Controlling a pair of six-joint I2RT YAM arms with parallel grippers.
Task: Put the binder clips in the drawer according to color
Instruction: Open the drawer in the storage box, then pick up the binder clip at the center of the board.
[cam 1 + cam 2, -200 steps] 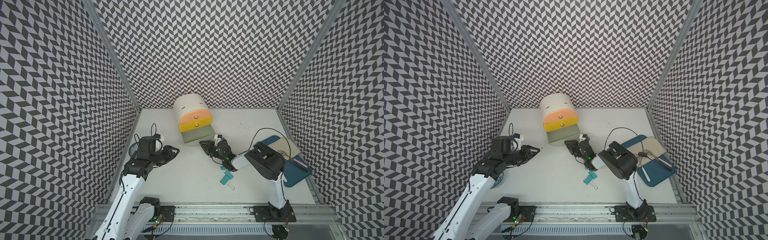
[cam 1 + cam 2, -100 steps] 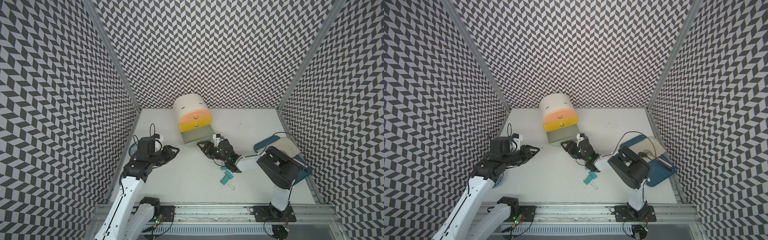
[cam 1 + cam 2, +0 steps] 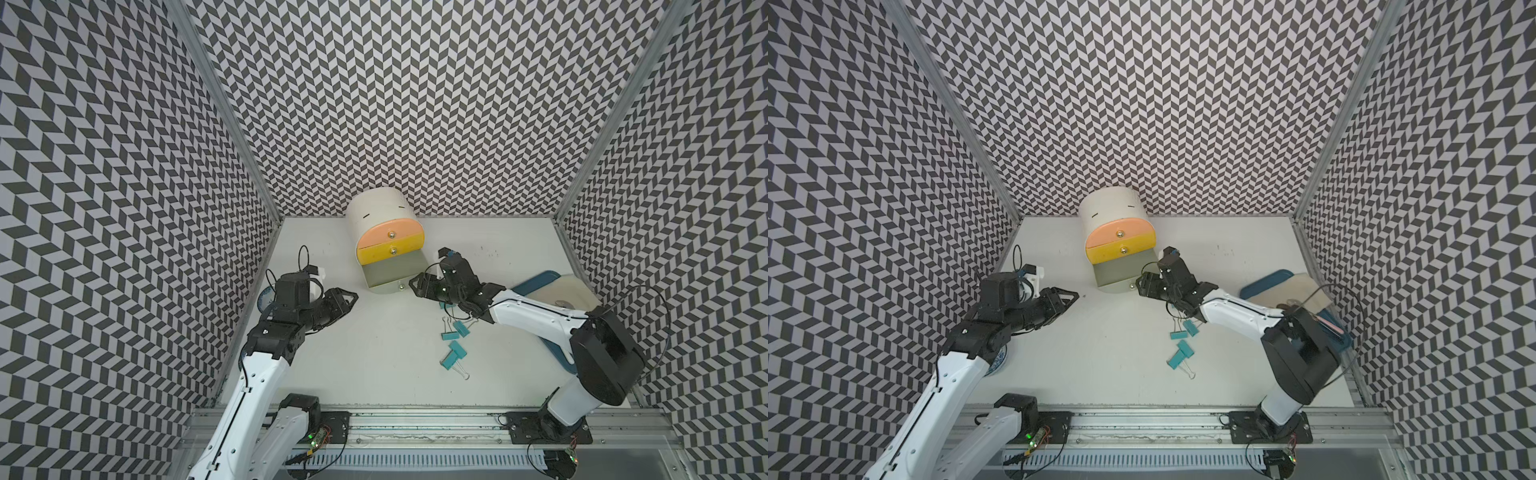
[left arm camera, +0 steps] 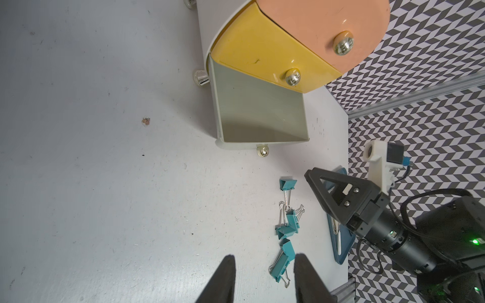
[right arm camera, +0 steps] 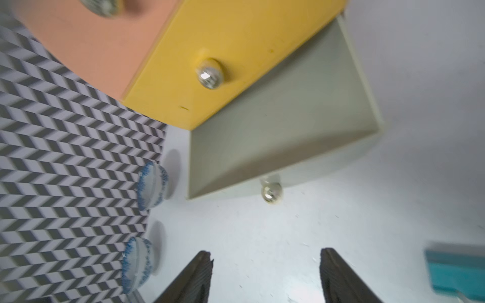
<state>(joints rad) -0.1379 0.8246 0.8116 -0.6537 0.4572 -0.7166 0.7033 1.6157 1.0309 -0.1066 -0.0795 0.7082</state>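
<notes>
Right gripper (image 5: 266,251) jaws apart, empty; open grey drawer (image 5: 288,126) shows bare floor, rear hidden under yellow drawer (image 5: 223,39); teal binder clip (image 5: 456,272) cut off.

White table (image 3: 374,353) carries the drawer cabinet (image 3: 380,212), teal binder clips (image 3: 457,349), blue tray (image 3: 536,280)

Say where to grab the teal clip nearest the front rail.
The clip lies flat on the table, its wire loop thin against the surface. Best pinch the teal body from straight above, jaws across its short width.

Right end effector (image 5: 265,265) wider now.
</notes>
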